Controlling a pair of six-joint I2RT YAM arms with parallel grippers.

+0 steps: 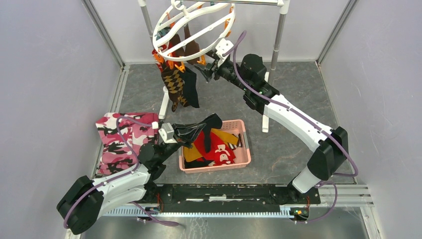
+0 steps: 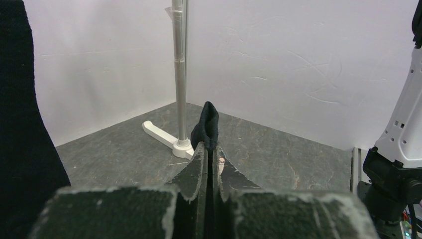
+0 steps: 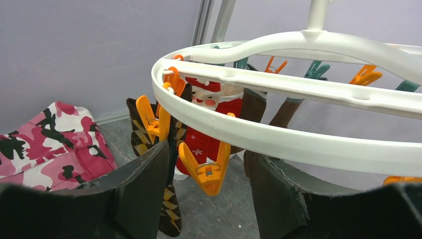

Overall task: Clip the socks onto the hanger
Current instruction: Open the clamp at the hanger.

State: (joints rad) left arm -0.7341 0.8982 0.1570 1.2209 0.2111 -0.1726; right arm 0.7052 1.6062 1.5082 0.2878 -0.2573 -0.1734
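Note:
The white round hanger (image 1: 155,36) hangs from the rack at the back, and socks are clipped to it: an argyle one (image 1: 174,82), a black one (image 1: 192,88) and a red Santa one (image 3: 209,107). My right gripper (image 1: 209,69) is up at the ring (image 3: 278,137). It stands open, its fingers either side of a free orange clip (image 3: 206,169) without touching it. My left gripper (image 1: 196,131) is shut on a black sock (image 2: 206,127) above the pink basket (image 1: 214,169). More socks lie in the basket, red (image 1: 219,149) and yellow (image 1: 224,135) among them.
A pink camouflage cloth (image 1: 119,139) lies left of the basket. The rack's metal poles (image 1: 278,40) and white feet (image 1: 265,112) stand at the back left and right. Grey walls close in both sides. Other orange and teal clips (image 3: 366,74) dangle along the far ring.

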